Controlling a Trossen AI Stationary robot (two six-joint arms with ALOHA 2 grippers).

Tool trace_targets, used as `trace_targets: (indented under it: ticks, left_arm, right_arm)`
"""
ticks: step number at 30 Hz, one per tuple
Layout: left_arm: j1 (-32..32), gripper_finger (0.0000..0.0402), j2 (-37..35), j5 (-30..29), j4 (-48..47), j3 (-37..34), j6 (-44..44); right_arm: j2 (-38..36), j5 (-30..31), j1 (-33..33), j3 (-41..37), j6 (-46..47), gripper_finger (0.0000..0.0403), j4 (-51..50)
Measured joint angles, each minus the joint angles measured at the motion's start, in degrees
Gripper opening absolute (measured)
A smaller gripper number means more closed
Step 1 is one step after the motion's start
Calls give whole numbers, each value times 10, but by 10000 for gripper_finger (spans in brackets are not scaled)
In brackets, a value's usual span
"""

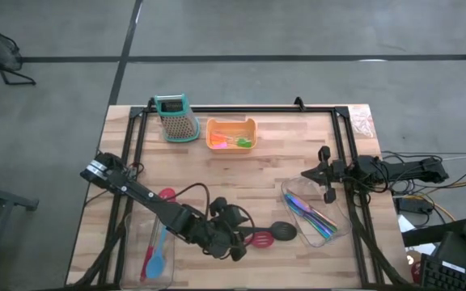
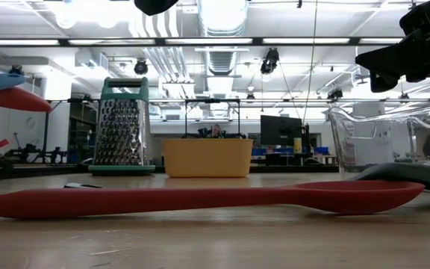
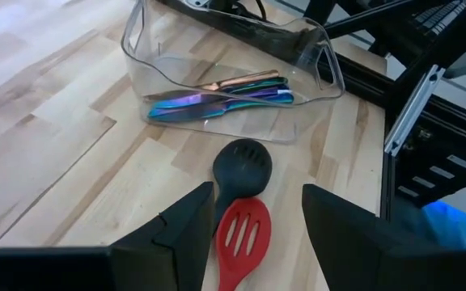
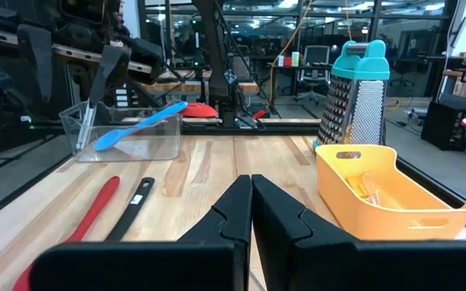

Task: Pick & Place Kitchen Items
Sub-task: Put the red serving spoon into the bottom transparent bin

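A red slotted spatula (image 3: 243, 234) and a black slotted spoon (image 3: 243, 164) lie side by side on the table near its front edge; their handles also show in the right wrist view (image 4: 95, 212). My left gripper (image 1: 245, 239) is open well above them. Its fingers (image 3: 186, 230) touch nothing. Shiny blue-handled cutlery (image 3: 217, 99) lies in a clear bin (image 1: 314, 212). A blue spoon (image 1: 156, 257) and a red one rest in another clear bin (image 1: 146, 242). My right gripper (image 1: 324, 173) is shut and empty at the right.
An orange tray (image 1: 231, 134) with tiny coloured pieces and a teal-topped grater (image 1: 176, 118) stand at the table's far side. A black frame rail (image 1: 241, 108) runs along the far edge. Bare wood lies between the tray and the two arms.
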Motion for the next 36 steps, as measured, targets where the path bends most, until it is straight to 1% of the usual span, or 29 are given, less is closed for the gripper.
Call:
trace_targets:
  ticks: [21, 26, 31, 36]
  left_arm:
    - [0, 195, 0, 0, 0, 0, 1]
    - [3, 195, 11, 10, 1, -1, 19]
    - [16, 195, 42, 54, 31, -1, 25]
    - [23, 195, 80, 100, 32, 1, 33]
  right_arm:
    - [0, 0, 0, 0, -1, 8, 0]
    - [0, 0, 0, 0, -1, 8, 0]
    - [0, 0, 0, 0, -1, 8, 0]
    - [0, 0, 0, 0, -1, 8, 0]
